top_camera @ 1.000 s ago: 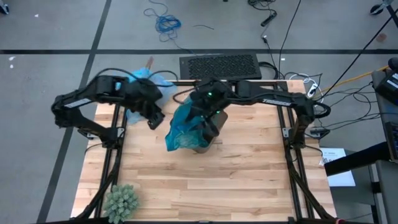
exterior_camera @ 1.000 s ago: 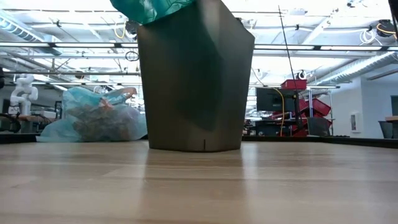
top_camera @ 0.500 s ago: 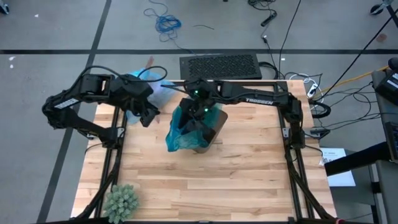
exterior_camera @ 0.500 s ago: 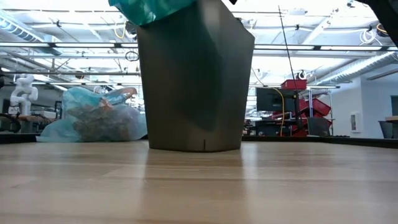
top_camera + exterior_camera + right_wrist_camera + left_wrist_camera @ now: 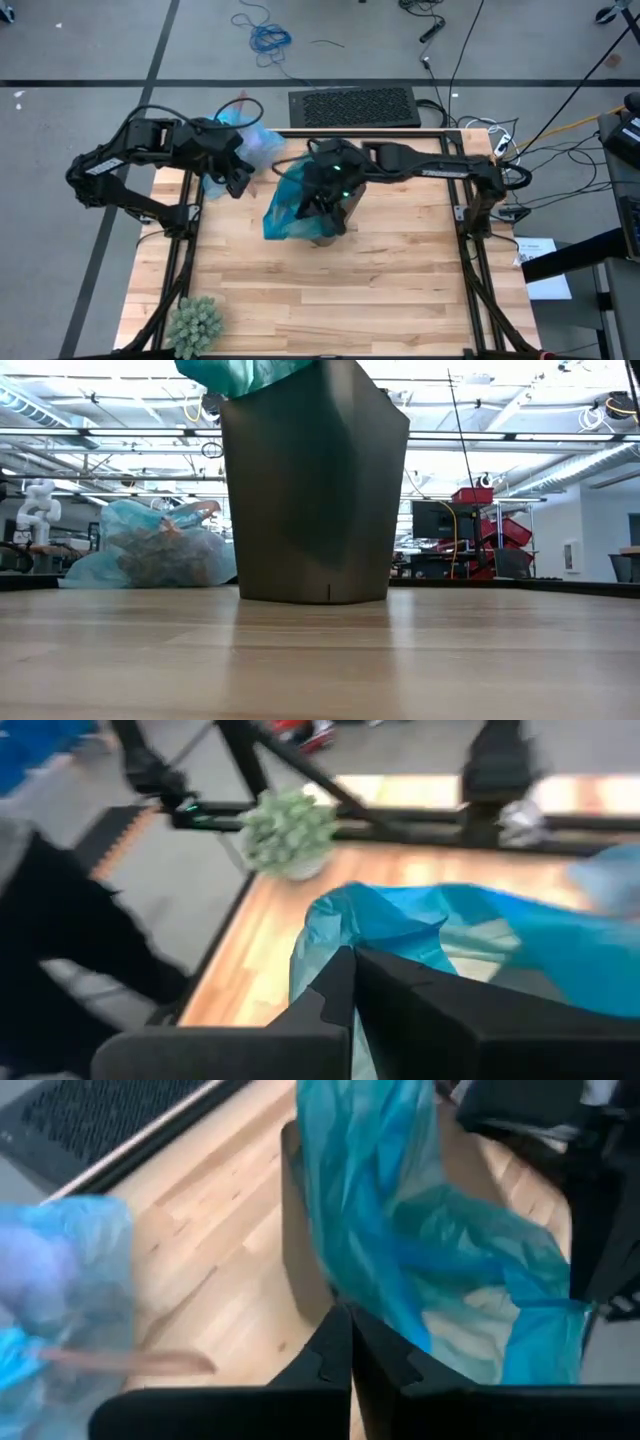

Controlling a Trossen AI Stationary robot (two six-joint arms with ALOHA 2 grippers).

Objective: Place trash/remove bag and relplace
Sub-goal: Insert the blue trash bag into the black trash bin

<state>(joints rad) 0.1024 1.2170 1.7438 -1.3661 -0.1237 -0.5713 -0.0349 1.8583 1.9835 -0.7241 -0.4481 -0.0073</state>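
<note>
The light blue bag sits on the table's far left part, stuffed with brown trash. A dark grey bin stands mid-table on its base, and a darker teal bag is draped over its rim and down its left side. My left gripper hovers shut between the blue bag and the bin, with nothing in it. My right gripper is shut above the bin's mouth, its fingertips at the teal bag's edge. My right gripper comes at the teal bag from above, over the bin's mouth. Its shut fingertips stand right at the bag's upper edge. I cannot tell whether any plastic is caught between them.
A green potted plant sits at the table's near left corner. A black perforated mat lies on the floor behind the far edge. Bare wood stretches in front of and to the right of the bin.
My left gripper has moved only a little and stays between the light blue bag and the bin. My right gripper has shifted a little toward the left over the bin's mouth. The bin and the blue bag have stayed put.
</note>
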